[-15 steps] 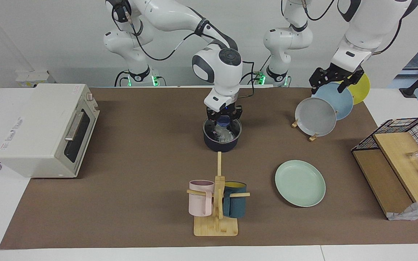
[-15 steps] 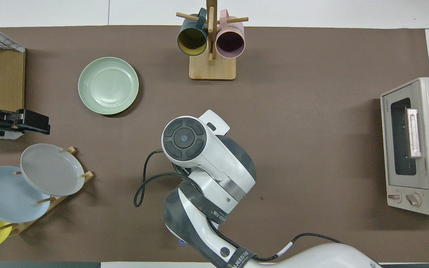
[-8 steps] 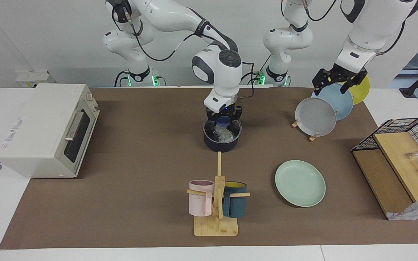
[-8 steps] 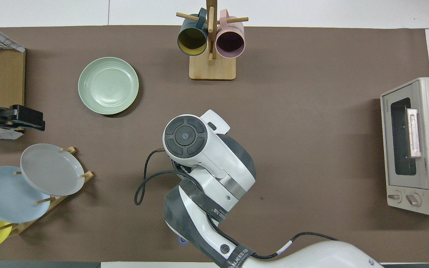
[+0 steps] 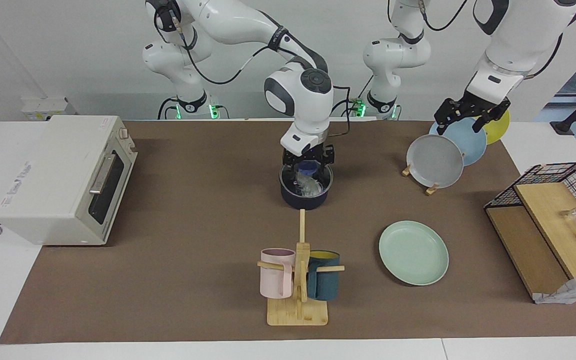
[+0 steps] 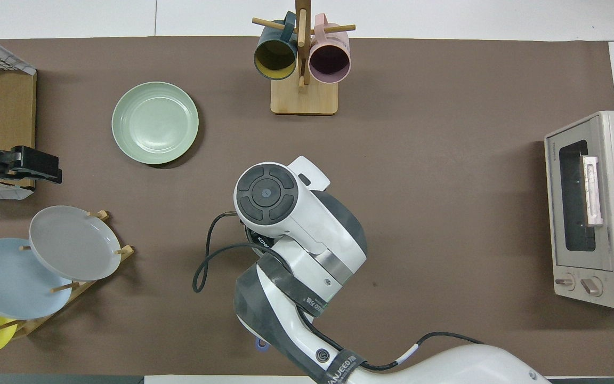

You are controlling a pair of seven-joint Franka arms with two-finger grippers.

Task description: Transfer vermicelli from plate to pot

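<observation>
Only the facing view shows the right gripper (image 5: 307,167) apart over vermicelli (image 5: 309,186) in the pot (image 5: 306,200); left gripper (image 5: 470,113) open.

Glossy mint plate (image 5: 413,253); wooden mug stand (image 5: 297,312); glossy white arm shells (image 5: 300,95)

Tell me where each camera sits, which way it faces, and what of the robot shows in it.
Facing view: high across the table, looking at the robots; both arms show, partly cut off by the top edge, the right gripper over the pot, the left gripper over the plate rack.
Overhead view: above the robots' end, looking steeply down; the right arm hides the pot, and the left gripper shows at the picture's edge.
Shared: the mint plate, bare in both, the mug stand and the toaster oven.
</observation>
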